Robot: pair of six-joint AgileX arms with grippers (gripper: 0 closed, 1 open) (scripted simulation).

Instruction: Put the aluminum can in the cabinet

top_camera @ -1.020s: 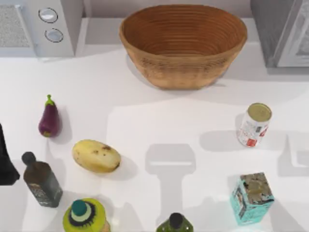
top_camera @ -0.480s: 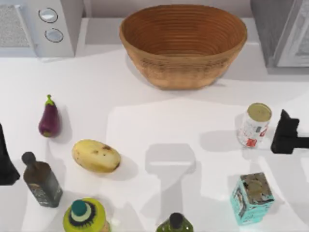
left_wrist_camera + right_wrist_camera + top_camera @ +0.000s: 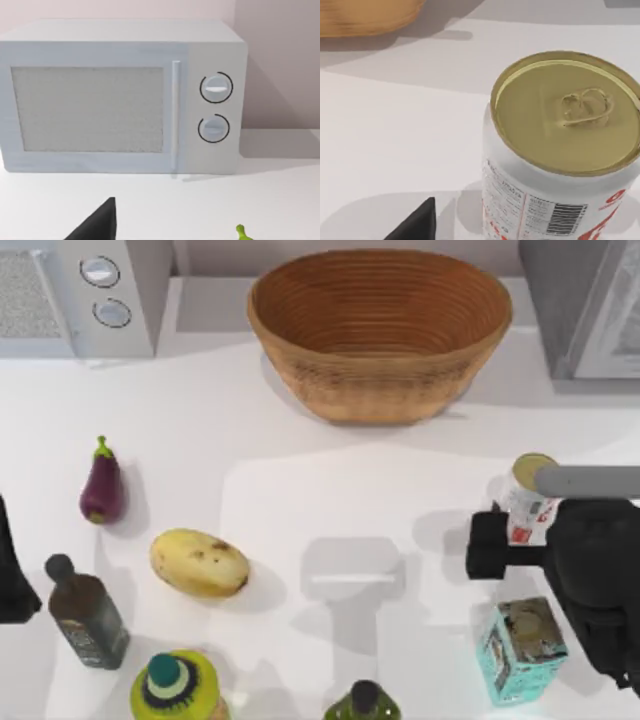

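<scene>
Top view puts the aluminum can (image 3: 527,502) upright on the table (image 3: 330,490), its long axis vertical, well in front of the cabinet (image 3: 585,305). The right gripper (image 3: 500,545) sits just beside the can, on the side away from the cabinet, its dark fingers (image 3: 487,545) reaching past the can's base. Whether those fingers are spread or closed I cannot tell. Right wrist view has the can's gold top close below. The left arm (image 3: 12,570) is parked well apart from the can, so the right is nearer.
</scene>
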